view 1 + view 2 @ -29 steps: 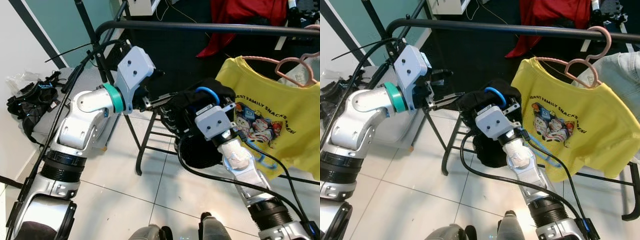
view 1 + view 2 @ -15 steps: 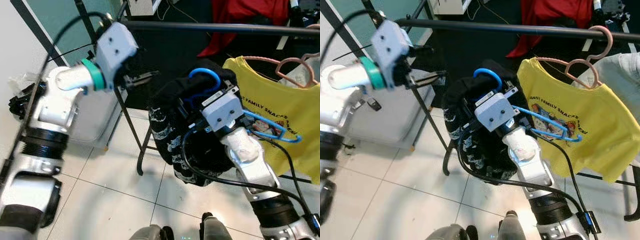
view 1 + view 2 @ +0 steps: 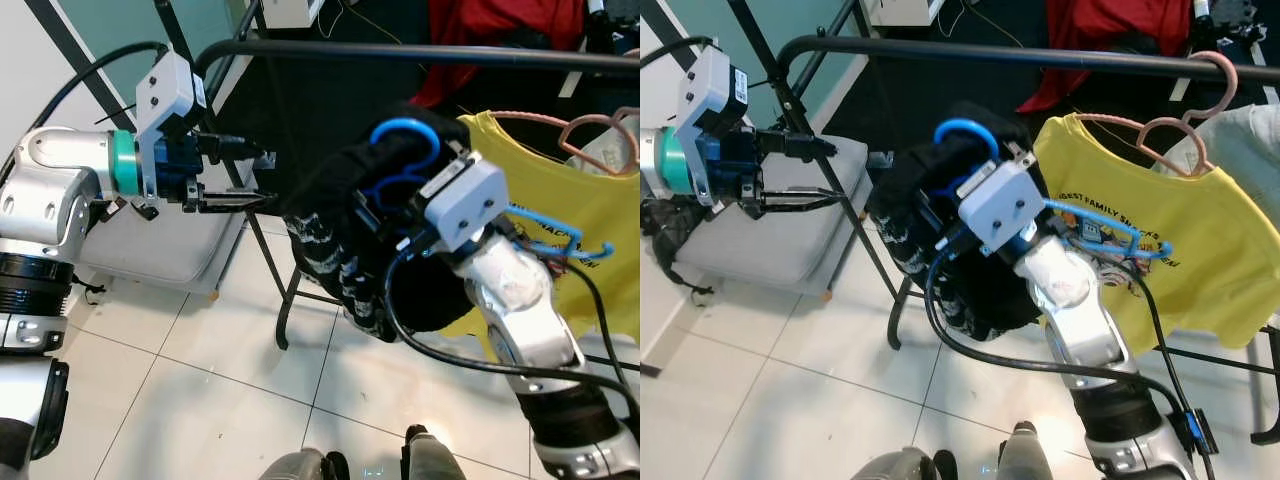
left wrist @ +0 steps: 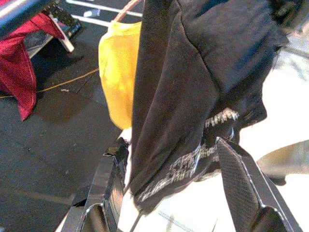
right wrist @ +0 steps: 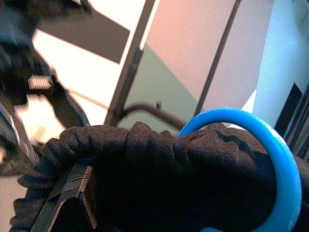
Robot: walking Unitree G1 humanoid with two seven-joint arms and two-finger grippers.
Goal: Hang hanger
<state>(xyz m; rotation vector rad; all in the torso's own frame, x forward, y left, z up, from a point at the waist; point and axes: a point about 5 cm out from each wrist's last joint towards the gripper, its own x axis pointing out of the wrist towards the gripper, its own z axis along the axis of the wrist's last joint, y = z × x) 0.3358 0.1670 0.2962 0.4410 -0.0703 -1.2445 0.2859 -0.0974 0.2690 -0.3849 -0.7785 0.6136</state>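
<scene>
- the blue plastic hanger (image 3: 405, 150) carries a bunched black garment with white print (image 3: 345, 250); its round hook rises at 12 o'clock out of the cloth, below the black metal rail of the clothes rack (image 3: 1040, 55) and not on it.
- the right gripper (image 3: 975, 205) is buried in the black cloth at the hanger's neck; whether its fingers are closed cannot be told.
- the left gripper (image 3: 235, 178) sits at 9 o'clock of the garment, its two fingers spread apart and holding nothing, the tips just short of the cloth.
- at 3 o'clock, one yellow printed t-shirt (image 3: 1180, 240) hangs from the rail on one pink hanger (image 3: 1185, 125).
- one red cloth (image 3: 1110, 35) lies behind the rail at 1 o'clock.
- the rail's stretch above the garment is bare; white tiled floor (image 3: 200, 400) lies below.
</scene>
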